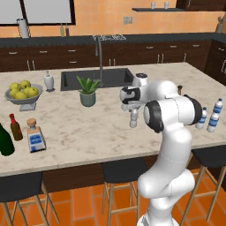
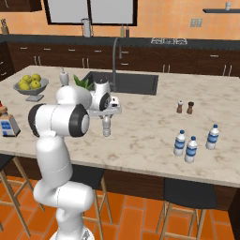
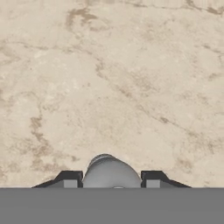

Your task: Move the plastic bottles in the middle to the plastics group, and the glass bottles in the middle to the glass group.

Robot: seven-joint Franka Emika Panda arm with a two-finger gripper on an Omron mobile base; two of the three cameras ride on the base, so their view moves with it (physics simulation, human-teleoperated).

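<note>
The fingers point(image 3: 70, 179) clamp the plain greyish bottle point(image 3: 109, 170), hanging upright above bare marble bench point(image 3: 131, 78). From the gripper point(image 2: 107, 123), the plastics group point(image 2: 191, 146) stands well apart at three o'clock, rightward along the bench.

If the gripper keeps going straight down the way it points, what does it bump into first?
The gripper points down, shut on the grey bottle. Below lies only bare marble counter, so the bottle's bottom would probably touch that first. How high it hangs is hard to judge.
</note>
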